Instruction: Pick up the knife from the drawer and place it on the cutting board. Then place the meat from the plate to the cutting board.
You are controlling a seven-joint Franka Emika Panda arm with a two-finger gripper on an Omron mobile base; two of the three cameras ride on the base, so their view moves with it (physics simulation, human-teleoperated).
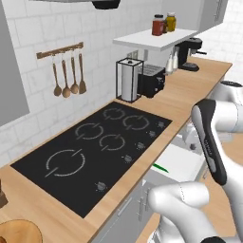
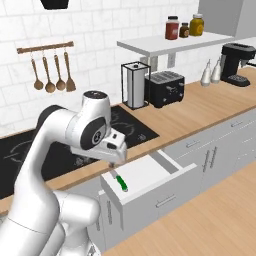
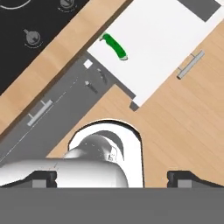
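The drawer stands pulled out below the counter, its white inside showing. The knife lies in its left part, green handle toward the front, and shows again as the knife in the drawer and as the knife. My gripper hangs above the drawer's left end, pointing down over the blade end, apart from it. In the hand view the gripper is open, its fingertips wide apart with nothing between them. An edge of the cutting board shows at the bottom left. The plate and the meat are out of view.
A black cooktop fills the counter left of the drawer. Behind stand a paper towel holder, a toaster and a coffee machine. The drawer's bar handle juts over the wooden floor.
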